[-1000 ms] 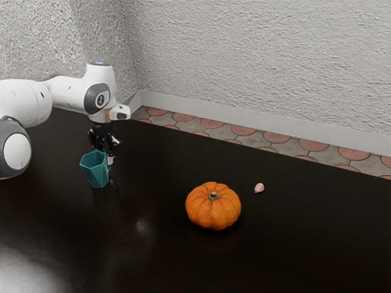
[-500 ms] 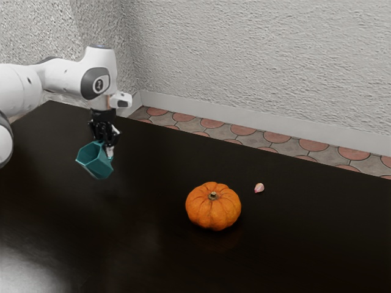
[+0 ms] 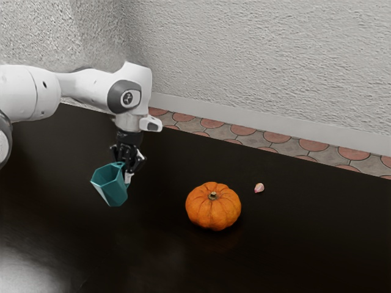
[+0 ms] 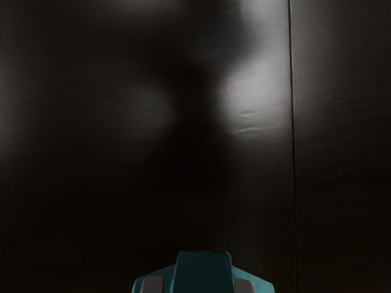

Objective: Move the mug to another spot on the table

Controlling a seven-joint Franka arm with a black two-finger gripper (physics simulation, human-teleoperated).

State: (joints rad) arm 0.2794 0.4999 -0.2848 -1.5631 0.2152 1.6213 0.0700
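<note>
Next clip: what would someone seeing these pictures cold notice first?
The orange pumpkin stands out most, sitting near the middle of the dark table. To the exterior view's left of it, the gripper holds a teal mug by its handle, tilted and apparently clear of the tabletop. A small pink object lies a little apart from the pumpkin, on the exterior view's right.

I run a white arm [image 3: 43, 91] of smooth, rounded shells, with a grey disc-shaped joint cap [image 3: 125, 97] near the wrist and a small black pincer [image 3: 129, 170] at its end.
</note>
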